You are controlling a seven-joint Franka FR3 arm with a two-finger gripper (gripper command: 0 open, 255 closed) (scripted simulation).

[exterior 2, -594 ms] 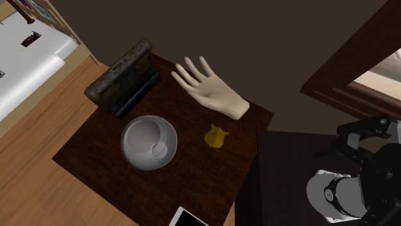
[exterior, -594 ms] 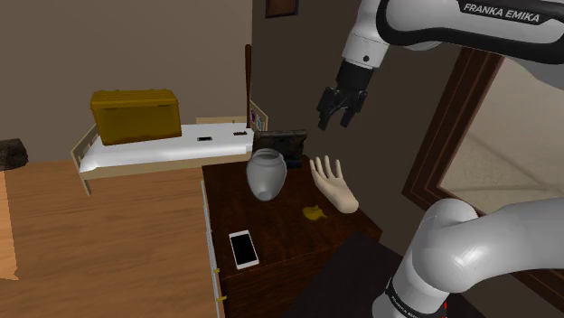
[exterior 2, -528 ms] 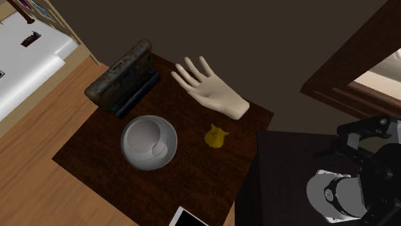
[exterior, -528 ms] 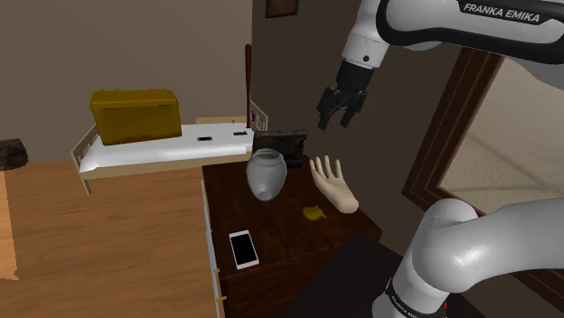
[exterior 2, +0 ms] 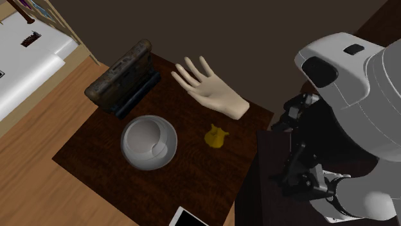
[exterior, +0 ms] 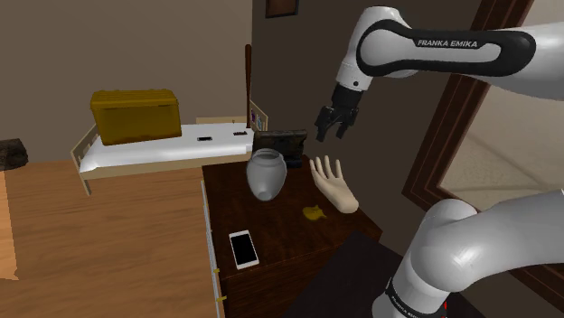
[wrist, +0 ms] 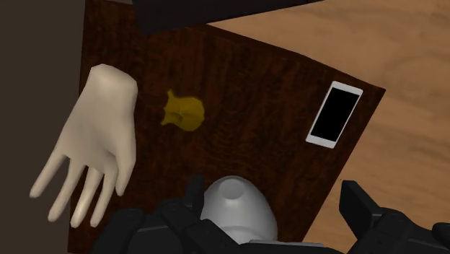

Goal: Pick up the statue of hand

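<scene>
Gripper [exterior: 331, 125] hangs high over the table [exterior: 280, 237], jaws wide, nothing held. It's lined up on the vase [wrist: 234, 209], not the statue [wrist: 94, 141], which lies near the vase by the table's wall-side edge. Best slide across, straddle the narrow wrist, then drop. Hard to tell whether the statue lies flat or propped.

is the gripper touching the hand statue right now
Apart. In the shoulder view the gripper hangs in the air above the hand statue, with a clear gap between its fingertips and the statue's raised fingers.
</scene>
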